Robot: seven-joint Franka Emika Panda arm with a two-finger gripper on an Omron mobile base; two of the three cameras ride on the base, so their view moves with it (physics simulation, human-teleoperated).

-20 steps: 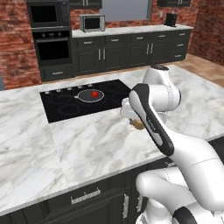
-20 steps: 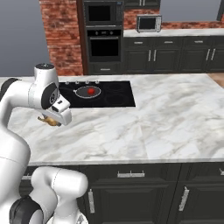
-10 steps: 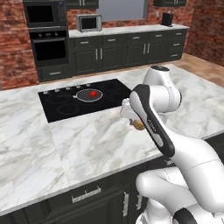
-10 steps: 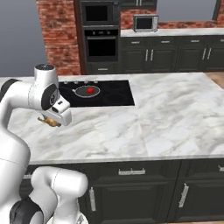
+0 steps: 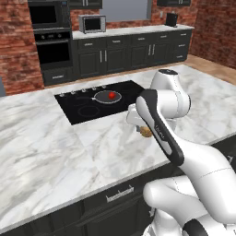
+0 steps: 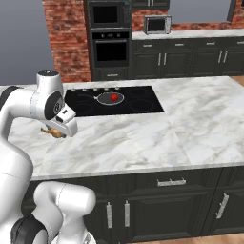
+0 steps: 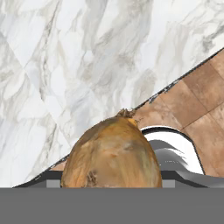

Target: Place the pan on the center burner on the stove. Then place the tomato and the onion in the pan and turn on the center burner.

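The tan-yellow round onion [image 7: 111,153] is held in the two-finger gripper [image 5: 144,131], the jaws closed on its sides (the fingertips themselves are hidden behind the bulb in the hand view). It hangs above the white marble counter [image 5: 55,143], near the front right corner of the flat black glass stove [image 5: 99,102], and well short of the small shallow dark grey pan [image 6: 110,98]. That pan already sits on the large double-ring center burner [image 5: 98,99], and the small bright red glossy tomato [image 5: 111,95] lies inside it.

The step in hand is judged to be the carrying of the onion to the pan. To do it well, the bulb should be kept high enough to clear the metallic rim, brought over the free part of the pan floor beside the tomato, not on top of it, and lowered close before the jaws are parted, since a round bulb dropped from height would likely roll or bounce out. The short silvery handle, pointing left, is best avoided. The row of small silver knobs [image 5: 87,89] along the far edge is left for afterwards.

Against the earlier frames, the kitchen appears shifted in both base views, so the base has moved; the arm's pose and the held onion look unchanged, and the tomato stays in the pan.
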